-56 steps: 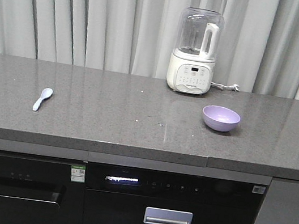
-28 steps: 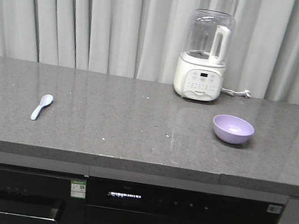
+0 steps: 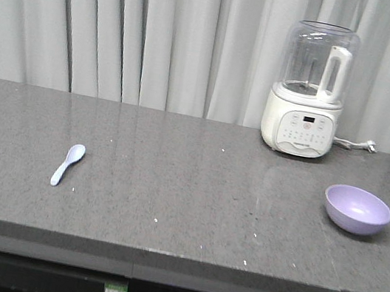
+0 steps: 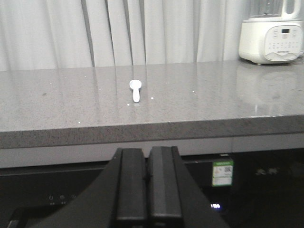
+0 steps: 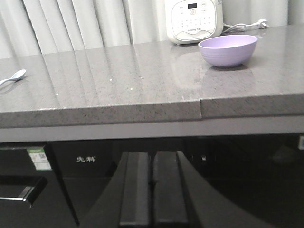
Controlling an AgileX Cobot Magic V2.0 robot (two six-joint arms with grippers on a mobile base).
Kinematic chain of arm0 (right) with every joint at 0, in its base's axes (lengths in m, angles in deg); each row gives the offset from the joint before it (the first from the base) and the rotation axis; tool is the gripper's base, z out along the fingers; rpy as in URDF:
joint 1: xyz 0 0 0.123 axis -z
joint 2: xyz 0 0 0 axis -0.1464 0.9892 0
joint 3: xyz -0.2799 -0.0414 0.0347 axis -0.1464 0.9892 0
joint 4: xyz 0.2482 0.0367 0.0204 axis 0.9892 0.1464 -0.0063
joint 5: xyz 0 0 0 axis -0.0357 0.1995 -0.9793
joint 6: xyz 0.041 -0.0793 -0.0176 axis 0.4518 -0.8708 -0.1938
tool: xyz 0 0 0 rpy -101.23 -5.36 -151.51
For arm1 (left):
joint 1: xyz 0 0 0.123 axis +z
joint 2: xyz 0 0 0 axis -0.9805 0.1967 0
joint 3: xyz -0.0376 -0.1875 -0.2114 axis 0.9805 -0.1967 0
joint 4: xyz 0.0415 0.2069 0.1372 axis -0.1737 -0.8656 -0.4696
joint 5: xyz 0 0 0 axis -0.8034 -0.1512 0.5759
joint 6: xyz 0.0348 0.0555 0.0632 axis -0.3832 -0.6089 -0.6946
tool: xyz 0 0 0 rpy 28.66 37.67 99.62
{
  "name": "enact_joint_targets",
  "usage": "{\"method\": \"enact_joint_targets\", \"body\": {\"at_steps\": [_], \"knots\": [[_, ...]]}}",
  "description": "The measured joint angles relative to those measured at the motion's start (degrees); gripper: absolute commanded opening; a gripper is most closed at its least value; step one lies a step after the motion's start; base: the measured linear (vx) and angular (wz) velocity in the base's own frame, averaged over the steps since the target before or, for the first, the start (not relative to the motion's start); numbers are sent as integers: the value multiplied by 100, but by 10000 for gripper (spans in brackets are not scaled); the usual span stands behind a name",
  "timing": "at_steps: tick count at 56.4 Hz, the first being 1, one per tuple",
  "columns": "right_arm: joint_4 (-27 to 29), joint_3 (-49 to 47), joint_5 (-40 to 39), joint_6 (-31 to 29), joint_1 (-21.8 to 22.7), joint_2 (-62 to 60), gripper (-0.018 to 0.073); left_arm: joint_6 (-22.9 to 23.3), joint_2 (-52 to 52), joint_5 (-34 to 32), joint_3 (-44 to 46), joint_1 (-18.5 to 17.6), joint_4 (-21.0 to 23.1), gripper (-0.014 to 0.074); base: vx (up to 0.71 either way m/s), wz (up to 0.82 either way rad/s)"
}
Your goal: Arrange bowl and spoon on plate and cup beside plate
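Closer now, the base has rolled up to the counter (image 3: pixel 173 187): blender (image 3: pixel 310 90) and purple bowl (image 3: pixel 357 209) at right, spoon (image 3: pixel 67 164) well apart at left. The left gripper (image 4: pixel 146 190) and right gripper (image 5: pixel 153 190) hang clamped together, empty, above counter height. It looks like the approach step; next an arm must reach out and open.

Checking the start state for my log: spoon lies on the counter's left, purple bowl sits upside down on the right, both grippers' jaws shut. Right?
No. The bowl stands upright, opening upward, as the front-facing view shows. The spoon does lie on the left of the counter, and the left gripper and right gripper have their jaws shut.
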Motion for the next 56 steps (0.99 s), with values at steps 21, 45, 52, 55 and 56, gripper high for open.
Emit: {"method": "enact_joint_targets", "body": {"at_steps": [21,45,52,55,56], "knots": [[0,0,0,0,0,0,-8,0,0,0,0,0,0,-6,35,2],[0,0,0,0,0,0,-8,0,0,0,0,0,0,-6,30,-5],[0,0,0,0,0,0,-8,0,0,0,0,0,0,-6,25,-4],[0,0,0,0,0,0,-8,0,0,0,0,0,0,-6,22,-4],[0,0,0,0,0,0,-8,0,0,0,0,0,0,-6,21,-4]]}}
